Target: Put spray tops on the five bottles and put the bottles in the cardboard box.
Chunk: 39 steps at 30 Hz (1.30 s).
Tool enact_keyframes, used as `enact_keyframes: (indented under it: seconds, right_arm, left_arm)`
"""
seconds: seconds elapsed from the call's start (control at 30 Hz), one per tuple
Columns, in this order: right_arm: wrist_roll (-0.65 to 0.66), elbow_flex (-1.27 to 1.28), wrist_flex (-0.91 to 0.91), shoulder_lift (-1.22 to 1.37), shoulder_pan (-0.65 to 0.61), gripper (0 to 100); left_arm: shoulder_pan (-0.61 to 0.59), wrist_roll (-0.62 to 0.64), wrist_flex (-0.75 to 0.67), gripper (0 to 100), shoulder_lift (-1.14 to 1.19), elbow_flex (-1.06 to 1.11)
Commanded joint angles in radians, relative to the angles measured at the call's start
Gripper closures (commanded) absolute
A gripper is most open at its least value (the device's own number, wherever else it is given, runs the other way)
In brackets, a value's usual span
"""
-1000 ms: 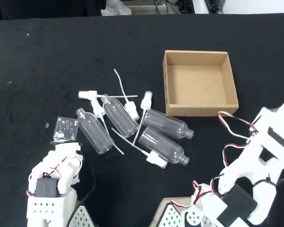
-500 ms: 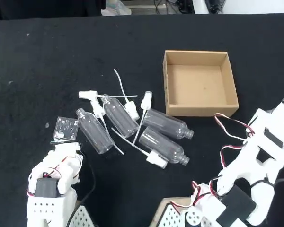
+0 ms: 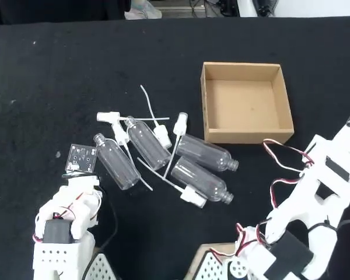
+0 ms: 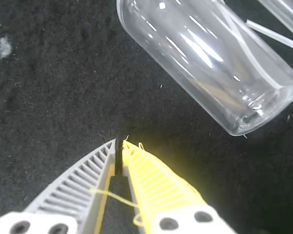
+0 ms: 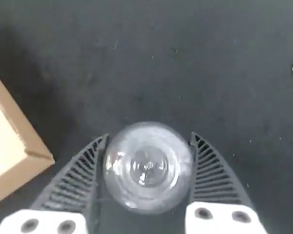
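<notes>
A cardboard box (image 3: 248, 137) is seen open on the black table (image 3: 58, 64) in the high view, and its bare brown floor is shown. To the left of the box in that view, four clear bottles (image 3: 147, 143) are laid on their sides in a loose cluster. White spray tops (image 3: 193, 197) with long thin tubes are scattered among and across them, none fitted to a neck. The two bottles closest to the box are pointed with their open necks to the right.

The left arm (image 3: 64, 219) is placed well apart from the box, beyond the cluster. In the left wrist view the left claw (image 4: 119, 145) is shown clenched on nothing, its tips pressed together just above the table. The flat base of the nearest bottle (image 4: 210, 68) is seen close to those tips but not touching them.

The right arm (image 3: 315, 186) is placed near the box's front right corner. In the right wrist view the right claw (image 5: 149, 139) is shown opening, with a fifth bottle (image 5: 147, 165), seen end-on as a clear round disc between the two fingers (image 5: 78, 180). A corner of the box (image 5: 12, 146) is shown just beside it. Whether this bottle is resting on the table cannot be told.
</notes>
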Motion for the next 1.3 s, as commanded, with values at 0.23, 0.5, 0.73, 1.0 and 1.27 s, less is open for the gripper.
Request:
enact_keyframes:
  seconds: [0.23,0.5,0.73,1.0,1.27]
  right_arm:
    - [0.005,-0.056,0.092,-0.048,-0.021,74.0]
    - [0.005,-0.064,0.101,-0.058,-0.021,73.6]
    - [-0.003,-0.067,0.092,-0.058,-0.021,73.6]
    - [-0.005,-0.099,0.091,-0.058,-0.023,73.7]
    - [-0.005,-0.101,0.037,-0.051,-0.052,73.9]
  left_arm:
    - [-0.004,-0.006,0.008,97,-0.008,0.022]
    - [-0.004,-0.006,0.008,97,-0.008,0.022]
    - [-0.004,-0.006,0.008,97,-0.008,0.022]
    - [-0.004,-0.006,0.008,97,-0.008,0.022]
    - [-0.004,-0.006,0.008,97,-0.008,0.022]
